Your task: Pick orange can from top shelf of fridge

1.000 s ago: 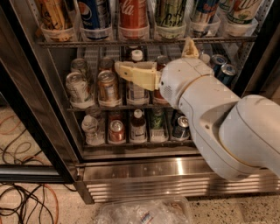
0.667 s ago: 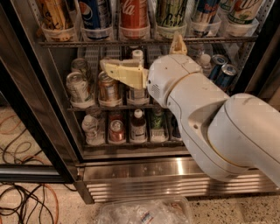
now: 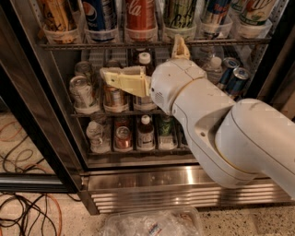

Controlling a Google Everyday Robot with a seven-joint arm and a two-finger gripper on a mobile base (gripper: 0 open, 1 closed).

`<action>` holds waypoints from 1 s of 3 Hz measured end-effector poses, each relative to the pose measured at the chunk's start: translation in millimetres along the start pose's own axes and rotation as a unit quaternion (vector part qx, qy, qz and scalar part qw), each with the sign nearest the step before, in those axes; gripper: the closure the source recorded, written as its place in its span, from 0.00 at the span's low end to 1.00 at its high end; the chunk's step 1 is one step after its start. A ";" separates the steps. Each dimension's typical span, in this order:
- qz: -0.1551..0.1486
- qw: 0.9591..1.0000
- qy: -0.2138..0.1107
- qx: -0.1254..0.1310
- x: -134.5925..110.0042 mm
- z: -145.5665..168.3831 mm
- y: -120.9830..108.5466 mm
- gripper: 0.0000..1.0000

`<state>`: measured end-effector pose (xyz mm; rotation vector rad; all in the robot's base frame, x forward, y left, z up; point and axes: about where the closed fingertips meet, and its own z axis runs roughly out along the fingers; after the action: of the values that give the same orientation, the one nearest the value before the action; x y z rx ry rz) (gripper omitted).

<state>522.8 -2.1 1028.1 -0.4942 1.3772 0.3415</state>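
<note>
Two cream fingers of the white arm's gripper (image 3: 138,60) stand spread wide and empty at the picture's centre, level with the middle rack, probably ready to climb. The amber-orange drink can with dark markings (image 3: 57,16) sits at 11 o'clock, kept upright in its lane on the grey wire top shelf (image 3: 152,44), beside a blue Pepsi can (image 3: 99,14). Below the stainless-steel glass-door fridge (image 3: 138,184), the speckled floor carries tangled cables (image 3: 23,216) at 8 o'clock.
</note>
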 end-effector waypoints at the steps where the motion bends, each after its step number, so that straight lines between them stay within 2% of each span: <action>1: -0.011 1.000 -0.007 -0.027 3.0 14.7 22.5 0.00; 3: -0.021 0.998 -0.017 -0.064 -2.9 36.1 55.7 0.00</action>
<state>524.5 64.3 1027.7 -0.6193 1.3147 0.4050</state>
